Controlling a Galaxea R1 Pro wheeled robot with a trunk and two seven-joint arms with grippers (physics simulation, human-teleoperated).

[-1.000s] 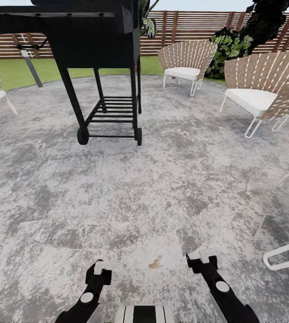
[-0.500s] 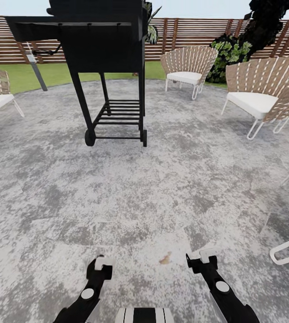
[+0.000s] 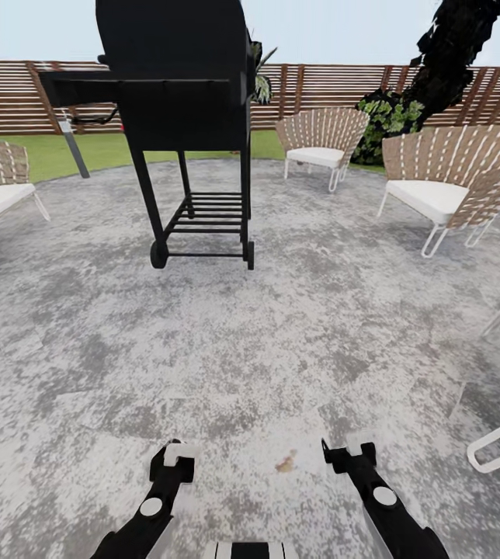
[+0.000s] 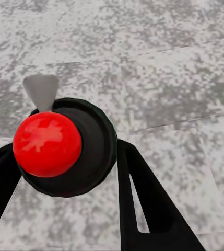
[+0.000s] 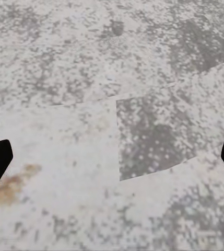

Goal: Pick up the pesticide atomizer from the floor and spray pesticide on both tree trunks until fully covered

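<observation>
The atomizer seems to be already picked up: in the left wrist view it sits between the two black fingers of the left claw, which look closed on its sides. It is a round dark body with a glossy red ball on it and a small grey nozzle. The right claw is spread wide and holds nothing. So I judge the step in hand is carrying the sprayer toward the trees. Under both claws lies flat speckled grey paving, rough and blotchy. Far ahead of the left claw stands a black metal grill on wheels. Ahead of the right claw are woven chairs with white cushions. Beyond them are green grass and a slatted brown fence. The next move calls for driving off the paving to find a thick trunk
</observation>
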